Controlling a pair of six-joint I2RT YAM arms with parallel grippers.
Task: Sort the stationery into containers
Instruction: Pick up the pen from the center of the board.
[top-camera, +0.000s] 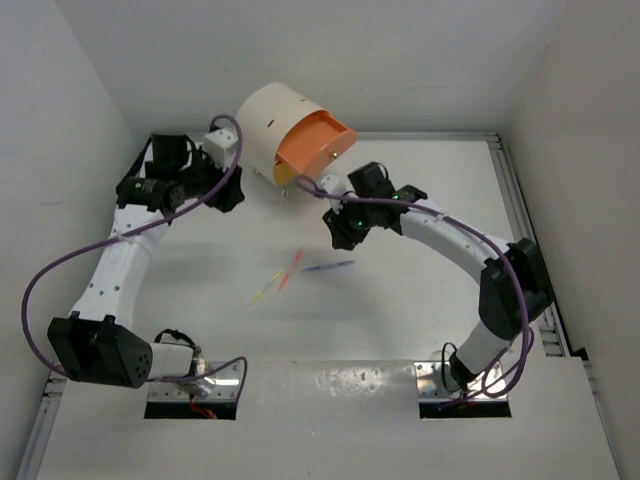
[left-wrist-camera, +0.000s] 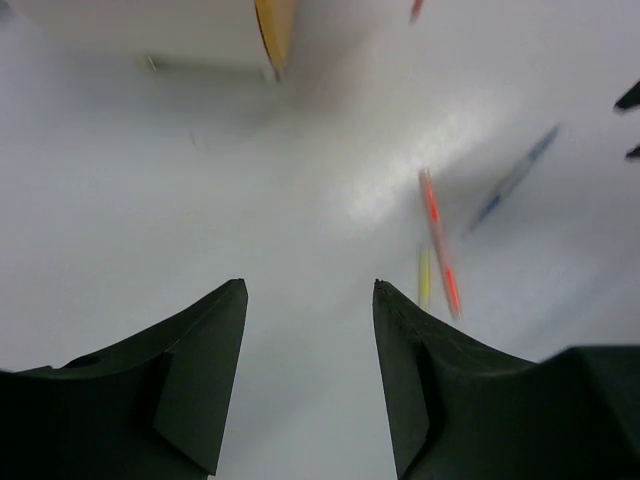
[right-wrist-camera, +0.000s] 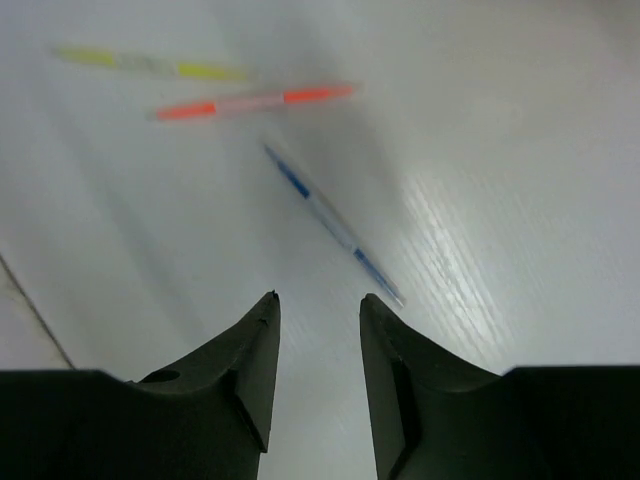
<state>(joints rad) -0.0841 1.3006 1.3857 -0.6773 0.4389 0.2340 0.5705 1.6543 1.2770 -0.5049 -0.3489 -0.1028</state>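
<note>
Three thin pens lie loose on the white table: a yellow pen (top-camera: 262, 292), an orange-red pen (top-camera: 290, 272) and a blue pen (top-camera: 328, 267). The cream-white round cabinet (top-camera: 265, 112) stands at the back with its orange drawer (top-camera: 315, 145) pulled open. My left gripper (top-camera: 228, 195) is open and empty just left of the cabinet, and its wrist view (left-wrist-camera: 310, 285) shows the orange-red pen (left-wrist-camera: 440, 240), yellow pen (left-wrist-camera: 423, 278) and blue pen (left-wrist-camera: 510, 180) off to the right. My right gripper (top-camera: 340, 228) is open and empty (right-wrist-camera: 318, 297), hovering just short of the blue pen (right-wrist-camera: 330, 220).
Purple cables loop along both arms, one beside the open drawer (top-camera: 305, 185). White walls enclose the table at the back and both sides. The cabinet's foot and drawer edge (left-wrist-camera: 275, 30) show at the top of the left wrist view.
</note>
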